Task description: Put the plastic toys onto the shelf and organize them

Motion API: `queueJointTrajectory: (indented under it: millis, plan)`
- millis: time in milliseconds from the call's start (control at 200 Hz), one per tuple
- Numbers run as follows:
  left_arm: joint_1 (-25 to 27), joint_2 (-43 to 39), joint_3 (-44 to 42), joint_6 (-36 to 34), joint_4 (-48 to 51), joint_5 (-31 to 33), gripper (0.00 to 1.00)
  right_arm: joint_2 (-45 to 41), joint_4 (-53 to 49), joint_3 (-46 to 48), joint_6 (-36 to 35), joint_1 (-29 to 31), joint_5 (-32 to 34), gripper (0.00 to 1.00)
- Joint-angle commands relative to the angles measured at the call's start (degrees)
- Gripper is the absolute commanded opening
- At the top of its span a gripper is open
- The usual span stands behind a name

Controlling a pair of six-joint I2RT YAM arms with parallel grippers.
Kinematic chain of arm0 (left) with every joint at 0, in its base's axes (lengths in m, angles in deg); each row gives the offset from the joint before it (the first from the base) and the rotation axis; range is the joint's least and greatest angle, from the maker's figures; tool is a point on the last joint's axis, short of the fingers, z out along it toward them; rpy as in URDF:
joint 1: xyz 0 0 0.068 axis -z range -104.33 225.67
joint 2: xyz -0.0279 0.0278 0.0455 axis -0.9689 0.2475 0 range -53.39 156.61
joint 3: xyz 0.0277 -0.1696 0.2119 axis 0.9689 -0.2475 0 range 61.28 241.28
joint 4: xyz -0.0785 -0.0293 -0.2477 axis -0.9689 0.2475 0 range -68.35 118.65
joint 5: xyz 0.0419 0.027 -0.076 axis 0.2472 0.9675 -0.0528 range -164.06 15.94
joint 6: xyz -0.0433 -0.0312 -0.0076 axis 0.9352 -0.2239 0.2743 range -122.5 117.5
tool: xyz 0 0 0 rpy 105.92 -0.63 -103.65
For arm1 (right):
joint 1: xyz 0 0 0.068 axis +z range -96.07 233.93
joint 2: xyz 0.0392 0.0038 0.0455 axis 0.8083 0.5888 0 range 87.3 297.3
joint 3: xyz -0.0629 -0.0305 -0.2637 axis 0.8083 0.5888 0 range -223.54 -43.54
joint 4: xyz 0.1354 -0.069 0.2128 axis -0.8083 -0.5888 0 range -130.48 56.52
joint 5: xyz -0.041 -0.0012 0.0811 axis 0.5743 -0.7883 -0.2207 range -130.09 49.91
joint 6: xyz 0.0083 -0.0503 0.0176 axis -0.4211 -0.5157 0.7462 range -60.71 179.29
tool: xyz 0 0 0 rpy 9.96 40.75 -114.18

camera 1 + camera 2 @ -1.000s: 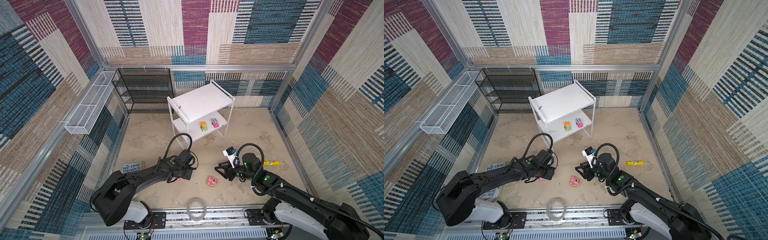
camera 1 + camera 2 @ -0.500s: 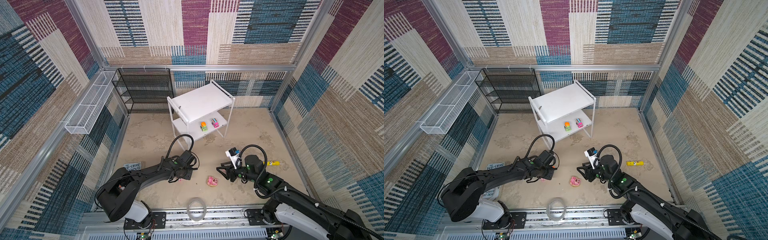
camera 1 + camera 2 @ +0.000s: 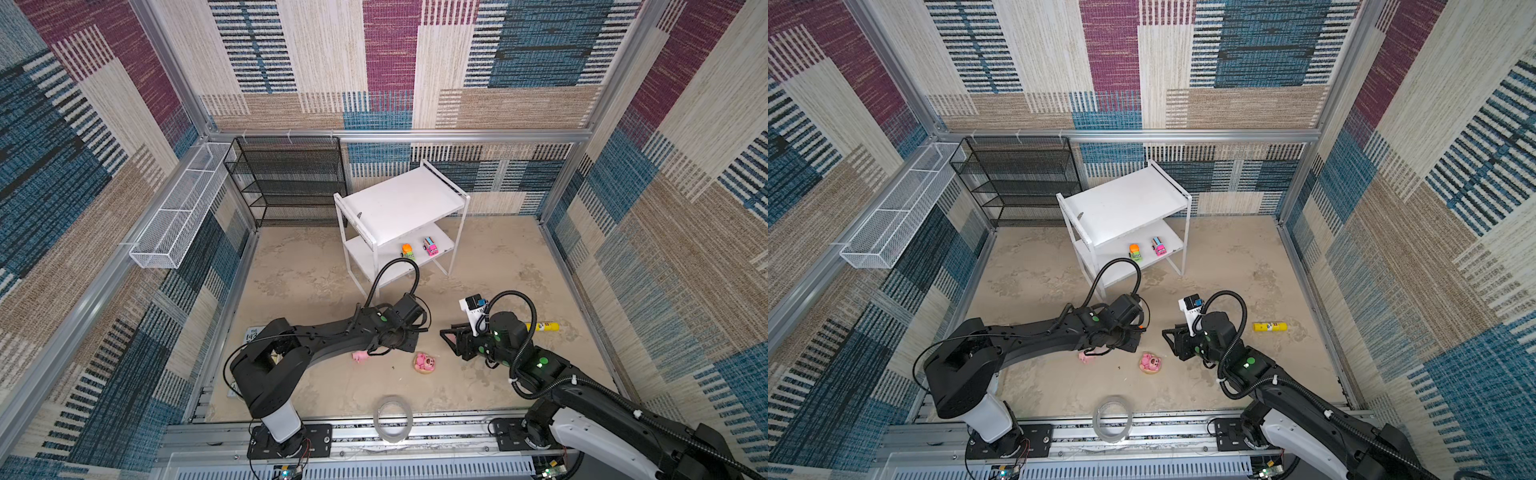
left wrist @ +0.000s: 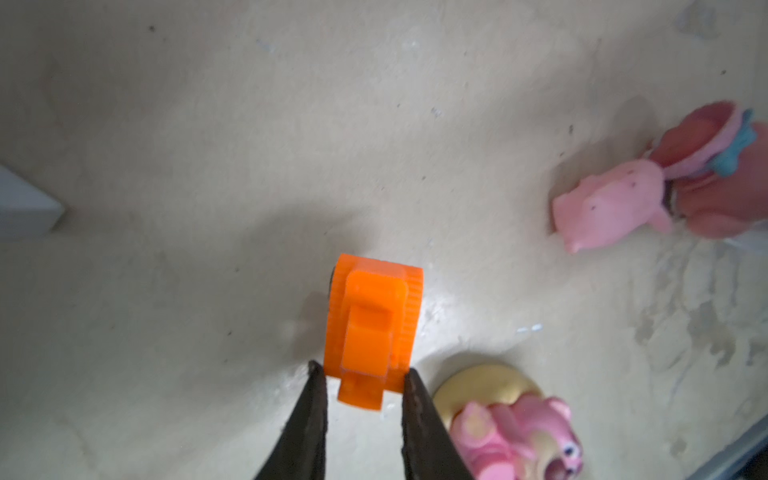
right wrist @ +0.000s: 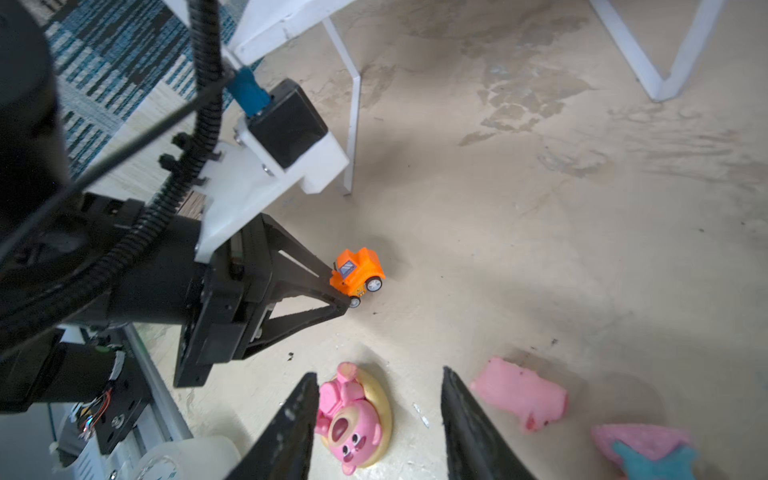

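Left wrist view: orange car [image 4: 370, 328] gripped between jaws.

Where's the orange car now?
In the left wrist view the orange car is pinched in the left gripper, near the floor, with the pink bear figure and pink pig close by.

Bear figure [image 3: 424, 363] right of pig [image 3: 360, 356]

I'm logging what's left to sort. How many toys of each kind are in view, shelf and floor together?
Cars: 3 (green-orange car, pink car, orange car)
Pig: 1
Bear: 1
Pink figure with blue bow, kind unclear: 1
Total: 6
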Motion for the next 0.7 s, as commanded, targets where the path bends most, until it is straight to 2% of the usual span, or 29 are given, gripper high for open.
queueJointTrajectory:
  millis: [0, 155, 336, 516, 696]
  plan:
    - [2.51, 3.38, 4.49, 5.35, 2.96, 3.99, 0.28, -0.45, -4.39, -0.12, 5.38, -0.01, 6.43, 0.5]
    - [4.18, 7.32, 8.57, 8.37, 4.16, 3.09, 0.4, -2.95, -6.63, 0.53, 7.32, -0.01, 7.88, 0.51]
    - [4.21, 5.77, 9.02, 7.57, 4.3, 3.25, 0.54, -1.56, -7.55, 0.11, 8.68, -0.02, 8.34, 0.51]
    - [3.86, -1.96, 5.31, 5.33, 3.77, 3.53, 0.6, 5.71, -5.18, -1.1, 9.36, 0.14, 2.73, 0.46]
    - [3.51, -13.13, -1.91, 1.62, 3.78, 4.86, 0.64, 12.8, -2.42, -2.91, 12.67, 2.92, -2.13, 0.46]
